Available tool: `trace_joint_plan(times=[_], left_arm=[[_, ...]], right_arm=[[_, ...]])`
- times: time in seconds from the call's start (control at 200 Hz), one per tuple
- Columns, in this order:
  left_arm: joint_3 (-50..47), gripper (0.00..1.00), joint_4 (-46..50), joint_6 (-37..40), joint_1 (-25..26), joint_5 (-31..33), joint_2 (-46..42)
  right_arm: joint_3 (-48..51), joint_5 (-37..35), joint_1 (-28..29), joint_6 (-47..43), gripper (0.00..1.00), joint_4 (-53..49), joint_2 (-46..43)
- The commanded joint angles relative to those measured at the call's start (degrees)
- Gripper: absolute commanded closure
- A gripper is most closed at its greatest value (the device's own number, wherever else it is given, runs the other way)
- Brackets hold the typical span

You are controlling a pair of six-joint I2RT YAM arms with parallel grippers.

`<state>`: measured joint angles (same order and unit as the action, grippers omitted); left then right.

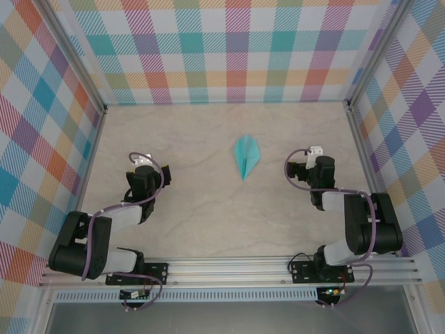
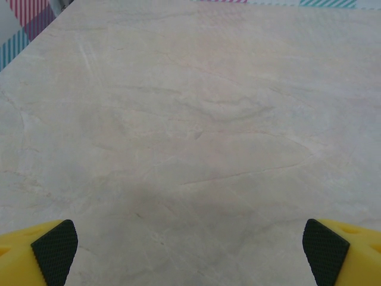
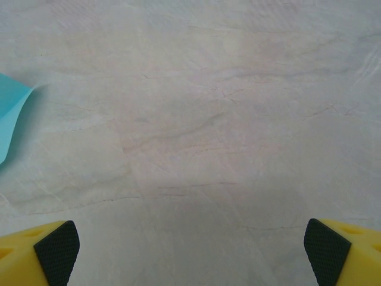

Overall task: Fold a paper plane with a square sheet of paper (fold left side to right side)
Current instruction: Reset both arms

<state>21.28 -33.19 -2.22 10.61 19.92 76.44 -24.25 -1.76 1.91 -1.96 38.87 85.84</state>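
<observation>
While clear of the paper plane, left arm and right arm elbow-bent, jaws wide apart, empty.

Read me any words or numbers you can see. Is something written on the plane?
No text can be read anywhere.
The plane is plain turquoise, with no writing.
The walls have coloured checks, no letters.
The table has marble veins, no marks.
The boards at the near edge are too small to show any print.
</observation>
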Motion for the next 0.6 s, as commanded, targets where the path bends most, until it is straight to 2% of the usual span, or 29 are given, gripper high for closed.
trace_joint_plan(times=[0.0,0.145,0.31,0.41,0.465,0.53,0.595], left_arm=[[-1.1,0.00,-5.5,1.6,-1.5,-4.8,-0.9],[-0.2,0.00,-5.2,2.1,-2.3,-6.6,0.1],[0.0,0.00,-7.3,2.2,-5.7,-10.2,1.9],[-4.5,0.00,-22.6,1.3,-7.1,-10.4,8.9],[-4.4,0.00,-26.1,2.4,-7.0,-12.9,12.4],[-1.7,0.00,-19.8,2.3,-7.1,-13.2,11.7],[0.3,0.00,-17.4,2.2,-7.1,-12.5,13.0]], right_arm=[[1.3,6.3,-1.3,0.9,0.00,8.7,1.5],[0.4,7.9,-2.7,2.0,0.00,6.9,1.6],[0.3,7.9,-2.7,2.1,0.00,6.8,1.6],[0.3,7.9,-2.7,2.1,0.00,6.8,1.6],[0.3,7.9,-2.8,2.1,0.00,6.8,1.6],[0.3,7.5,-2.8,2.3,0.00,6.7,1.6],[0.2,7.4,-2.8,2.3,0.00,6.7,1.6]])
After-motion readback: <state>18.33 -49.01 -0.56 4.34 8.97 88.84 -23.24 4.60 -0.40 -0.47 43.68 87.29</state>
